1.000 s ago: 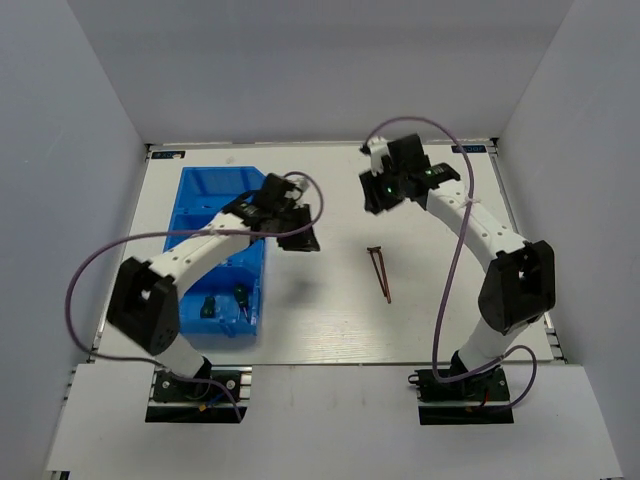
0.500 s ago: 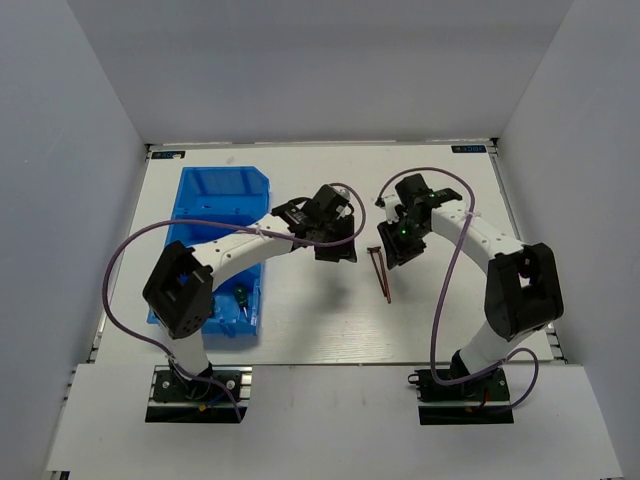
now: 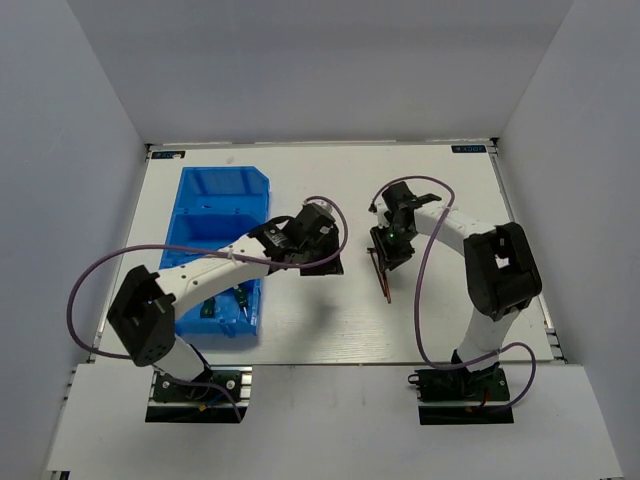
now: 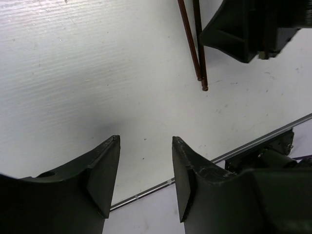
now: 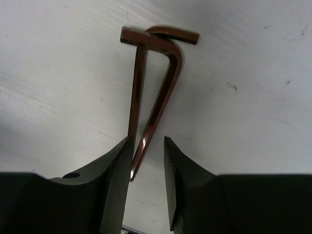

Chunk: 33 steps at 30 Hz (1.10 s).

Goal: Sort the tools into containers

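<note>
1. Hex keys: two thin dark-red L-shaped metal hex keys [image 5: 155, 92] lie flat on the white table [image 3: 330, 190], right of centre and well apart from the bin. Their short arms cross at the far end and their long shafts draw together toward the tips.
2. The right gripper [image 5: 146, 146] straddles those shafts nearer their bent ends. Its jaws are partly open, with a gap showing on one side, and nothing is pinched yet. We judge it chose a spot where the shafts run close, so one squeeze takes both.
3. The left gripper [image 4: 145, 146] hangs just beside the keys over bare table, jaws apart and empty. We judge it is standing clear.
4. The bright blue plastic three-compartment bin [image 3: 220, 185] sits at the left. Stubby green-handled screwdrivers [image 3: 241, 296] lie in its near compartment, so we expect the keys go to another.
</note>
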Tool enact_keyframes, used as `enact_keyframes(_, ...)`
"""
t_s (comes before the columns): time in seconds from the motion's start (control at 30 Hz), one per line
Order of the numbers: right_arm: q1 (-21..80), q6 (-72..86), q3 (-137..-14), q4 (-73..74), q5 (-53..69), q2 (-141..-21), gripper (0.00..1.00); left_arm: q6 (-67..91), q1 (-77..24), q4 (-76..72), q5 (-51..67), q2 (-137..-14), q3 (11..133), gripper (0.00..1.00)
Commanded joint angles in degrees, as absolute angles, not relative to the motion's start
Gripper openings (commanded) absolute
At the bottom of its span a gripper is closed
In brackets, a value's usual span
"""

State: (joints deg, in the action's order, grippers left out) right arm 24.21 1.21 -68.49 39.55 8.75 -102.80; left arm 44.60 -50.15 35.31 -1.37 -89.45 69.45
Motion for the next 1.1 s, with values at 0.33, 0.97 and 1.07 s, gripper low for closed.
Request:
enact_keyframes(0.33,28.9,7.4,-68.0,30.3,-7.5,-107.7,0.35,48.3,-51.6,35.9,-6.5,-81.6,65.8,0.57)
enact_keyframes(0.97,29.6,10.0,-69.5,32.8,-5.5,-107.9,0.0,49.3,-52.1,35.4,-7.0,-77.4,62.1,0.57)
enact_keyframes(1.07,29.2,6.6,-73.0,32.9,2.8,-104.7,0.0,48.5,-52.1,33.3,-7.0,-75.9,62.1,0.57)
